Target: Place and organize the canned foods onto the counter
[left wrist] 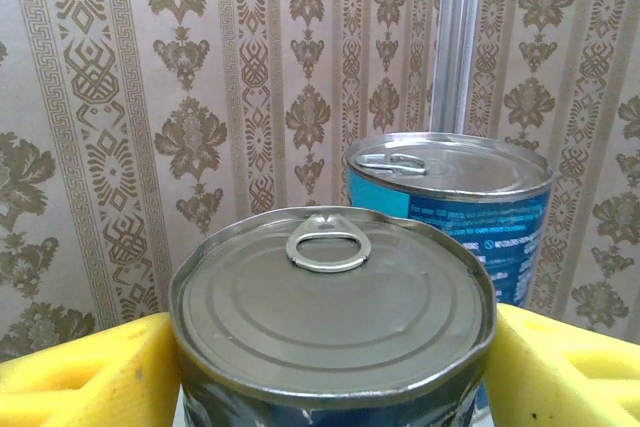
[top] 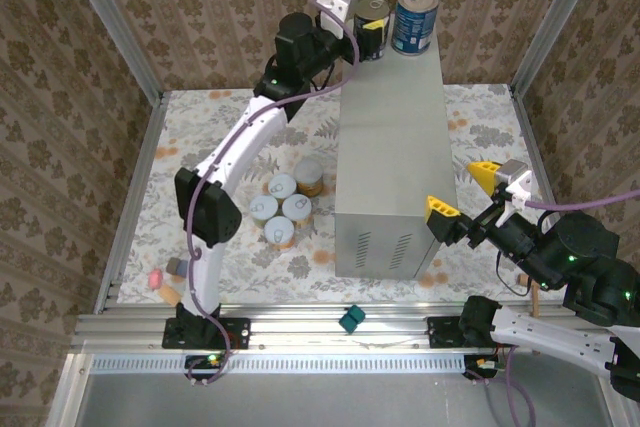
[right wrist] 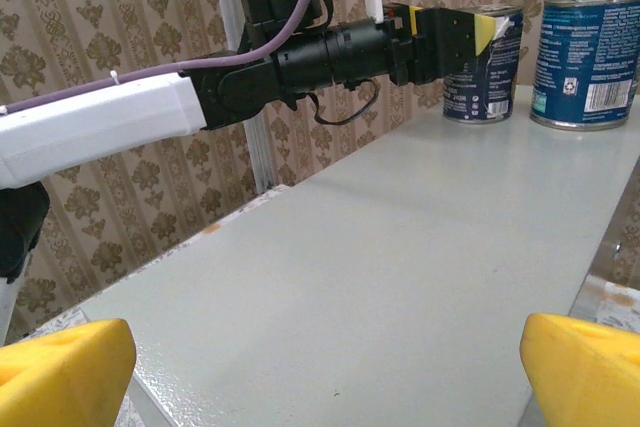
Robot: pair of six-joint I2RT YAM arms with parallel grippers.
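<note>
Left fingers [left wrist: 85, 372] pinch a blue can [left wrist: 330, 297], apparently resting at the 12 o'clock end of the counter [top: 390, 147], with the second blue can [top: 415, 19] just at its 3 o'clock. We judge placement nearly done. Next we'd release, lift clear, then fetch the short cans [top: 285, 202] on the floor [top: 200, 147] at the counter's 9 o'clock. Right fingers [right wrist: 60, 362] are spread, holding nothing.

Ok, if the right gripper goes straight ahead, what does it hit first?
Likely the counter top, right ahead of the right gripper; the blue cans stand far beyond it. Clearance is unclear.
</note>
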